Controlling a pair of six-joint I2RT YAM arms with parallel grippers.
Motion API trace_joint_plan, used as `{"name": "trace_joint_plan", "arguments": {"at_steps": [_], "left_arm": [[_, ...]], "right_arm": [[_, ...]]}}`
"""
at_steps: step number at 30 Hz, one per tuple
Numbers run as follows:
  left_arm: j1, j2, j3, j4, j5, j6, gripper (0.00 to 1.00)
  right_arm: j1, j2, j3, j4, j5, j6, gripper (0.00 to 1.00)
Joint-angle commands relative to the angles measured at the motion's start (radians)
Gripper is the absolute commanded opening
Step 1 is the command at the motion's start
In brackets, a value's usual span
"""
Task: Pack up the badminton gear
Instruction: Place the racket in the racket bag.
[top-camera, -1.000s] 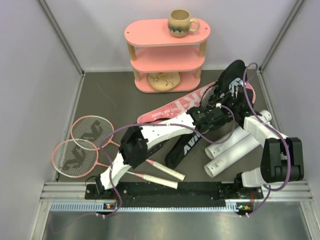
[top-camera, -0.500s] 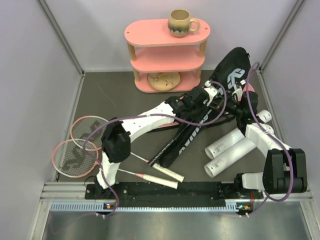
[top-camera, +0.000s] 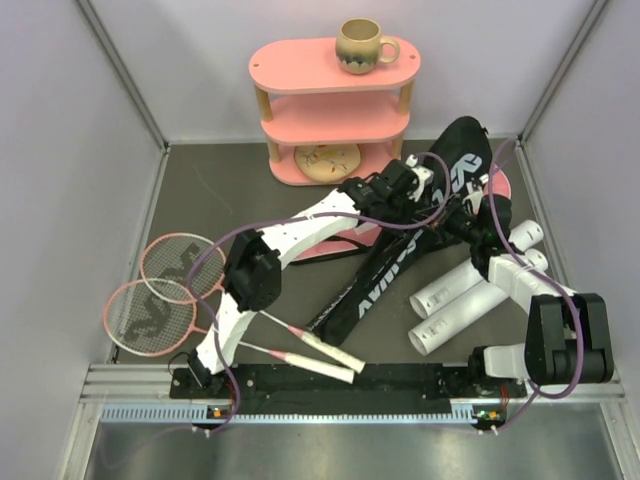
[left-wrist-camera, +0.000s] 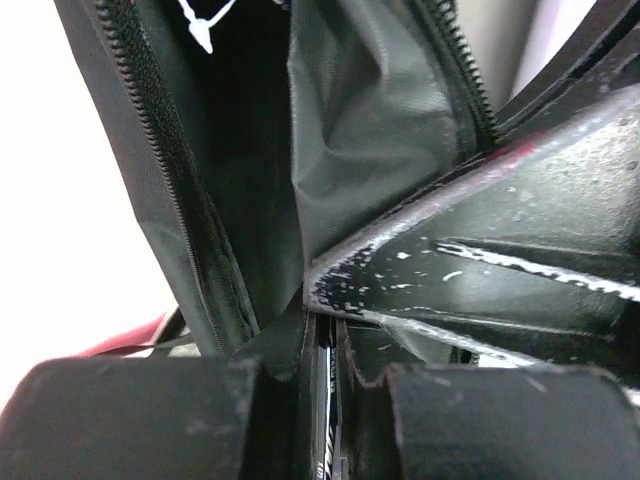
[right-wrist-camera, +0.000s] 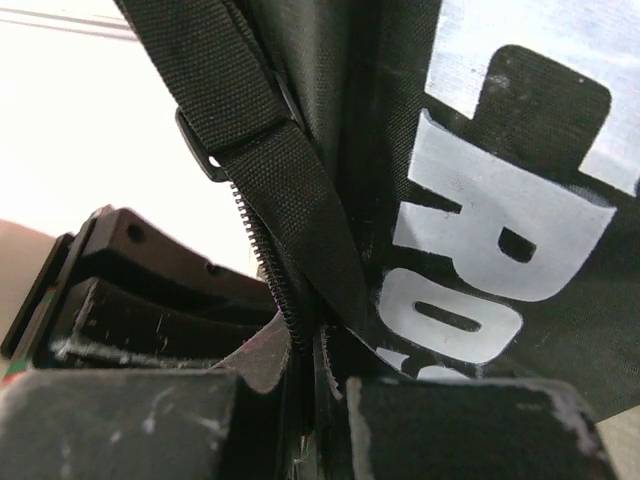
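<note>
Lying at eight o'clock on the tabletop (top-camera: 220, 190), two pink rackets (top-camera: 160, 290) overlap. Toward two o'clock the left pincer (left-wrist-camera: 320, 350) is clenched on the opened zip edge of the black bag (top-camera: 385, 275); the right pincer (right-wrist-camera: 312, 360), just beside it, grips that bag's zip too. White tubes (top-camera: 470, 295) rest at four o'clock.
</note>
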Motion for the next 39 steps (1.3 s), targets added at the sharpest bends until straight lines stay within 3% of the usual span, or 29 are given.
{"name": "trace_joint_plan", "arguments": {"at_steps": [1, 3, 7, 13, 15, 20, 26, 32, 39], "left_arm": [[0.051, -0.106, -0.085, 0.26, 0.32, -0.08, 0.15], [0.069, -0.124, -0.145, 0.254, 0.434, -0.113, 0.24], [0.079, -0.21, -0.249, 0.266, 0.516, -0.108, 0.42], [0.086, -0.381, -0.409, 0.224, 0.444, -0.036, 0.59], [0.091, -0.423, -0.492, 0.211, 0.451, -0.018, 0.59], [0.089, -0.534, -0.706, 0.216, 0.613, -0.027, 0.45], [0.066, -0.607, -0.866, 0.249, 0.523, -0.053, 0.54], [0.028, -0.561, -0.897, 0.294, 0.528, -0.071, 0.54], [0.025, -0.468, -0.836, 0.27, 0.522, -0.041, 0.36]], "right_arm": [[-0.008, -0.009, 0.034, -0.011, -0.218, -0.066, 0.0], [-0.035, 0.031, 0.005, 0.114, -0.287, -0.041, 0.0], [-0.043, 0.108, -0.018, 0.295, -0.377, -0.001, 0.0], [-0.07, 0.129, -0.017, 0.271, -0.402, -0.072, 0.0], [-0.079, 0.123, -0.018, 0.268, -0.407, -0.083, 0.0], [-0.087, 0.125, -0.018, 0.257, -0.408, -0.093, 0.0], [-0.087, 0.121, -0.012, 0.276, -0.411, -0.077, 0.0], [-0.087, 0.111, -0.015, 0.279, -0.411, -0.072, 0.0], [-0.087, 0.1, -0.026, 0.276, -0.413, -0.075, 0.0]]}}
